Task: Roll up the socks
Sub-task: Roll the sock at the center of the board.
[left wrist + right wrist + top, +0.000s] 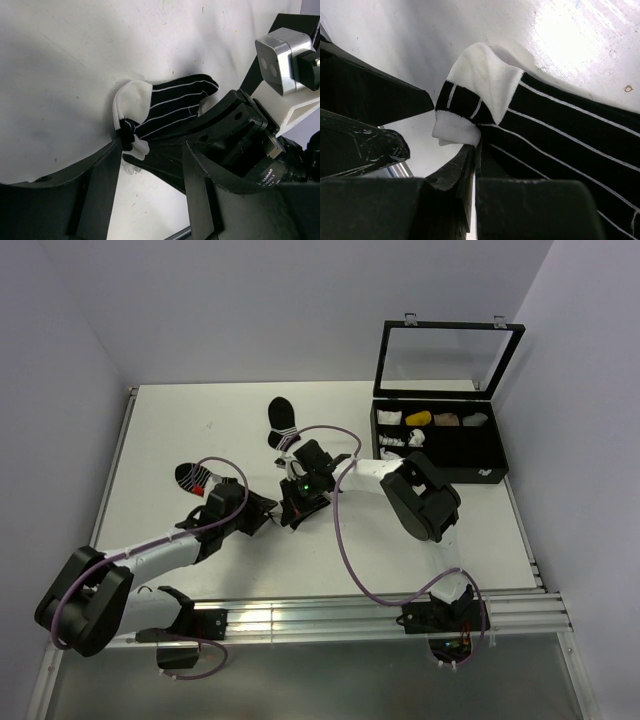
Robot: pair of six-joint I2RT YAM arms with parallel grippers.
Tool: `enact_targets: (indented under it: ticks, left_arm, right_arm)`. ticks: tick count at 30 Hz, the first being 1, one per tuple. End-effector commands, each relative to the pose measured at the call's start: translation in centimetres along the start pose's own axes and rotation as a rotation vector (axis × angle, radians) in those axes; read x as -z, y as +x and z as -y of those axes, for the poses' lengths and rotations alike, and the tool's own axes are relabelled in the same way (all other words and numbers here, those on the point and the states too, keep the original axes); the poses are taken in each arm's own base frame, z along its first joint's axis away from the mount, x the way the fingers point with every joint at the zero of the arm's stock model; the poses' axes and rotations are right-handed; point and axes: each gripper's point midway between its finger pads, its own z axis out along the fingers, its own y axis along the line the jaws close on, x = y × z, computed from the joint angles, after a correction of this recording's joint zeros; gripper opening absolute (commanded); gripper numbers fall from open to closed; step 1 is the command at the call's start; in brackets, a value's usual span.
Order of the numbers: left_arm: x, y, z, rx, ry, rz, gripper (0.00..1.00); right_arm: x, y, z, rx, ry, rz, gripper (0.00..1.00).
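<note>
Overhead view of a white table (200,420) where two black-and-white robot arms meet near the middle, over the socks (170,102). What shows of the socks is black fabric with thin white stripes and a white end, lying flat on the table between the two arms. The white end is folded back over the striped part, and a little more white fabric is bunched beneath the fold. Whether that belongs to a second sock laid underneath cannot be told. The right gripper (472,150) is closed, pinching the socks at the edge just beside that fold. The left gripper (152,144) has its jaws apart, with the bunched white end between them and close against one finger, and it grips nothing. The step in hand looks like the very start of the roll: the first turn is formed at the white end, and the rest of the length lies unrolled. The next move probably calls for the left gripper to take hold of the fold, then for the folded end to be turned over along the striped length, kept tight so it does not spring open. Well apart lie a dark sock (282,420), a banded sock (192,476) and an open compartment box (470,448).
</note>
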Motion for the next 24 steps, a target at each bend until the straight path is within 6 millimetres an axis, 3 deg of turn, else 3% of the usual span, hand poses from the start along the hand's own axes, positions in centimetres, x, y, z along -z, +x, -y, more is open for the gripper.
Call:
enact_targets:
  ticks: [1,8,18,24]
  left_arm:
    - [-0.2,0.1,2.4,0.038,0.074,-0.011,0.56]
    - [-0.4,0.3,2.6,0.062,0.087,-0.022,0.54]
    - [-0.9,0.4,1.5,0.095,0.049,-0.023,0.45]
    - [-0.6,0.5,1.1,0.100,0.038,-0.024,0.46]
  right_arm:
    - [-0.4,-0.4,1.1,0.007,0.052,0.005,0.00]
    - [-0.4,-0.5,1.3,0.005,0.058,0.006,0.00]
    - [-0.4,-0.5,1.3,0.003,0.058,0.010,0.00]
    - [-0.5,-0.2,1.5,-0.002,0.059,0.010,0.00]
